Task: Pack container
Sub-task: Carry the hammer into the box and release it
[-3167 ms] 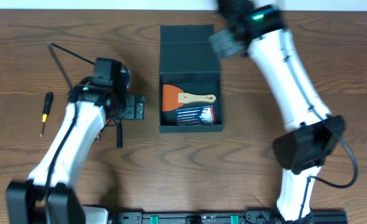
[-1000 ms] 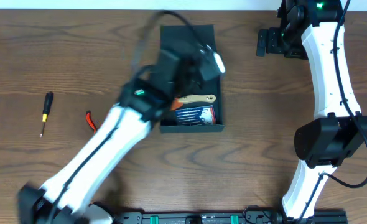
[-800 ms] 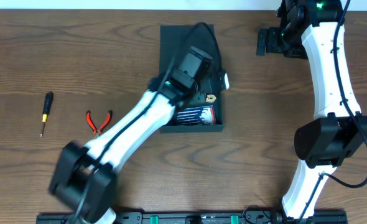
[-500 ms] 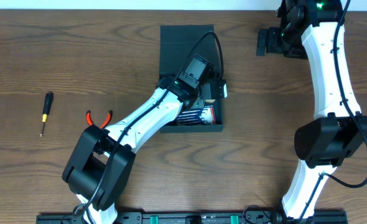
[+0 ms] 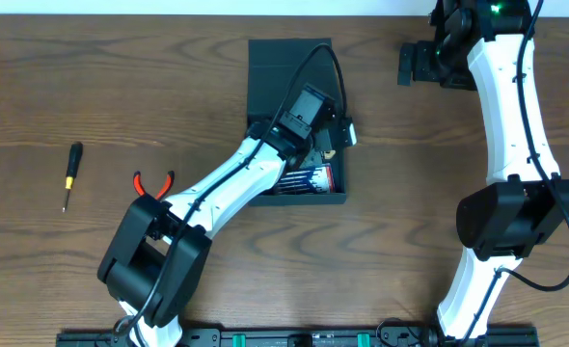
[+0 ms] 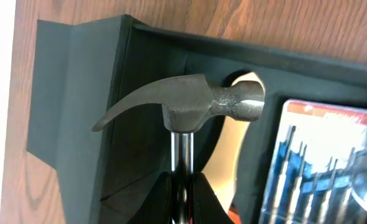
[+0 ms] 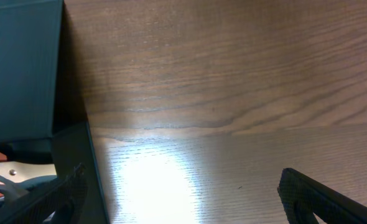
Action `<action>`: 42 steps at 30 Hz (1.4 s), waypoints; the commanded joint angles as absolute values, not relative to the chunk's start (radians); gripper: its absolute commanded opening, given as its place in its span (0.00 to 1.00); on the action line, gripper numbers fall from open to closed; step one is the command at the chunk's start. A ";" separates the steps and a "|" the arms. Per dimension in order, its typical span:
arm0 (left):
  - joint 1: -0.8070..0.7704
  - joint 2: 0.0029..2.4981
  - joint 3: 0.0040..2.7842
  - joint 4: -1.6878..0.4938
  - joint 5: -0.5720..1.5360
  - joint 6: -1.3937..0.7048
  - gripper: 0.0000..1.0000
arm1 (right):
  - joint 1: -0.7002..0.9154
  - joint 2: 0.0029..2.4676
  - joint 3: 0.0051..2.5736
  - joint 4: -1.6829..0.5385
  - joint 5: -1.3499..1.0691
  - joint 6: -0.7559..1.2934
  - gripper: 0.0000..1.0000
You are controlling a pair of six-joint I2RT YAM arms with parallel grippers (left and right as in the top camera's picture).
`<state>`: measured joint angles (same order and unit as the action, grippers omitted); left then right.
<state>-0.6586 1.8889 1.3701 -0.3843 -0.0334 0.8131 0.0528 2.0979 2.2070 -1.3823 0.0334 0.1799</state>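
Observation:
The dark teal container lies open at mid-table, its flap lid folded back. My left gripper hangs over the box's right part, shut on the steel shaft of a claw hammer. In the left wrist view the gripper pinches the shaft, and the hammer head sits above the inner wall. A packet of screwdriver bits and a wooden scraper handle lie in the box. My right gripper stands open over bare table, right of the container.
Red-handled pliers and a small yellow-and-black screwdriver lie on the wooden table left of the box. The left arm spans diagonally from the front left to the box.
The left arm swung in from the left carrying the hammer and now holds it over the box; the pliers stayed on the table. The right arm has pulled back to the far right.

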 commanded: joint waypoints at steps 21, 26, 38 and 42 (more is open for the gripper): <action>-0.664 1.972 1.385 -0.371 -0.104 0.690 0.11 | 0.054 2.091 2.210 -1.396 0.037 0.193 0.99; -0.664 1.937 1.405 -0.352 -0.262 0.560 0.60 | 0.054 2.091 2.210 -1.395 0.037 0.194 0.99; -0.567 1.579 1.485 -0.443 -0.510 0.308 0.72 | 0.054 2.091 2.210 -1.395 0.037 0.193 0.99; -0.382 1.524 1.484 -0.673 -0.509 0.093 0.72 | 0.053 2.091 2.210 -1.394 0.037 0.194 0.99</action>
